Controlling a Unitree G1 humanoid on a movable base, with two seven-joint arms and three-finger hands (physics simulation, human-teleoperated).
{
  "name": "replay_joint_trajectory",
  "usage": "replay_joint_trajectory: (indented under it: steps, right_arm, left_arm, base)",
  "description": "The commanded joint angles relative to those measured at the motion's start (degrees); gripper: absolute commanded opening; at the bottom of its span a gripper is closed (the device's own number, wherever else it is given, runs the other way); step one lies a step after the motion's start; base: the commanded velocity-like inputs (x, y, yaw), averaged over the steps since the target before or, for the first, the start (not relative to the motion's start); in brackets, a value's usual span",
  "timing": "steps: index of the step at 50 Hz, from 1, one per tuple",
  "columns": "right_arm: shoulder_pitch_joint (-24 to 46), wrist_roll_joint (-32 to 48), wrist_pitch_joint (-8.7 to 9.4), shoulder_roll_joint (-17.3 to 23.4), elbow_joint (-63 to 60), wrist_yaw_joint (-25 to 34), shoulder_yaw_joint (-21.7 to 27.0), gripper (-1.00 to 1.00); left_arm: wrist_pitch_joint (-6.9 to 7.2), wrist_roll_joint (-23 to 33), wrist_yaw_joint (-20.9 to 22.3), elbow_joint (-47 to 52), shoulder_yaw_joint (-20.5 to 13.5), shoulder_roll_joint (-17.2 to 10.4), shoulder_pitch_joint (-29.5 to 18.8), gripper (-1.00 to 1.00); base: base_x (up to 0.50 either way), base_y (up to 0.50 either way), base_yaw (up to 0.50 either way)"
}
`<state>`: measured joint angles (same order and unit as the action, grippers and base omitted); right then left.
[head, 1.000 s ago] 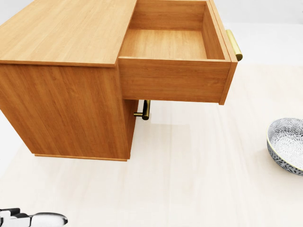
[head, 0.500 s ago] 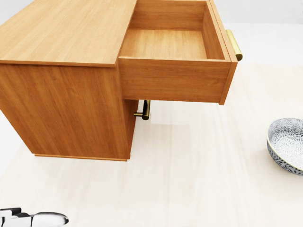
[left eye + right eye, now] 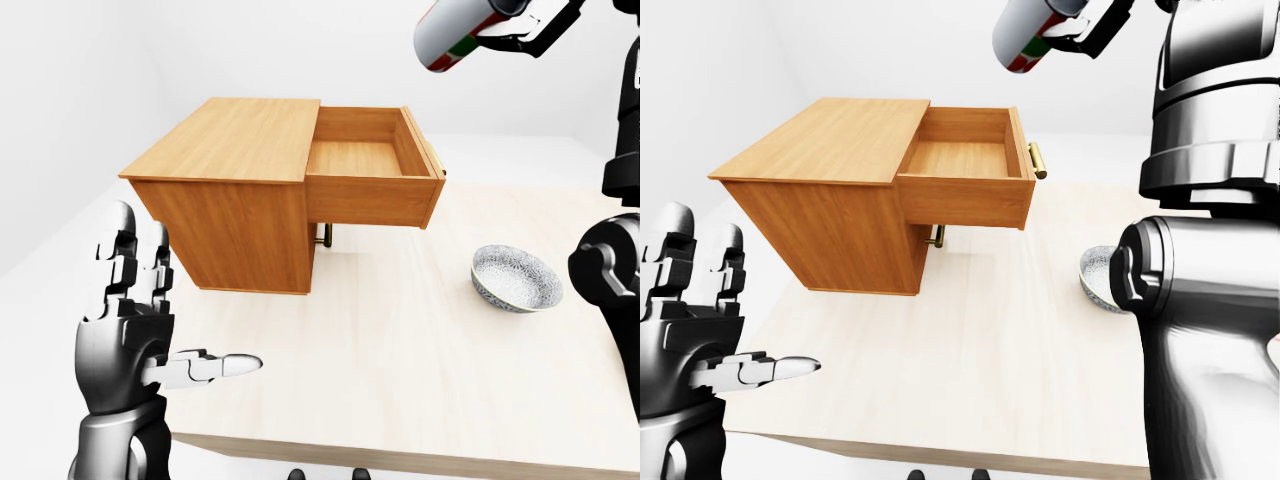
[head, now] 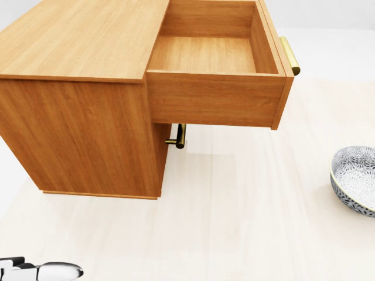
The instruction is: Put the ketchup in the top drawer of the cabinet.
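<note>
While the right hand (image 3: 530, 25) pinches the ketchup (image 3: 455, 30) high above the open top drawer (image 3: 365, 160), left hand (image 3: 135, 320) spread, a careless release could bounce it onto the table (image 3: 400, 350).

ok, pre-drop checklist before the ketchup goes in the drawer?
1. Top drawer pulled out: ok.
2. Drawer interior bare: ok.
3. Ketchup bottle gripped by right hand: ok, held high at the left-eye view's top.
4. Bottle directly over drawer: cannot tell; it appears up and to the right of it.
5. Left hand open, away from cabinet: ok.
6. Patterned bowl apart from drawer: ok.
</note>
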<state>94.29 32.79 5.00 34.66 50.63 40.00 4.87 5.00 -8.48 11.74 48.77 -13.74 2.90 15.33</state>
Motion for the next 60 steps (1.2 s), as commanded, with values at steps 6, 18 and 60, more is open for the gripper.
replay_joint_trajectory:
  steps: [6,18,60]
  right_arm:
    - [-0.10,-2.10,0.00,-0.74,3.36,0.00,0.35,-1.00]
    - [-3.78,-4.13,0.00,-1.24,2.60,0.00,0.61,-1.00]
    - [-7.99,-7.30,0.00,-1.86,5.35,0.00,0.68,-1.00]
  left_arm:
    - [0.00,-0.16,-0.02,0.17,-0.27,-0.05,-0.22,1.00]
    - [0.00,0.07,0.04,0.15,0.02,0.09,0.13,1.00]
    - [0.00,-0.10,0.18,0.61,-0.34,0.17,0.04,1.00]
  base:
    - [0.00,0.00,0.00]
    - [0.00,0.00,0.00]
    - [0.00,0.00,0.00]
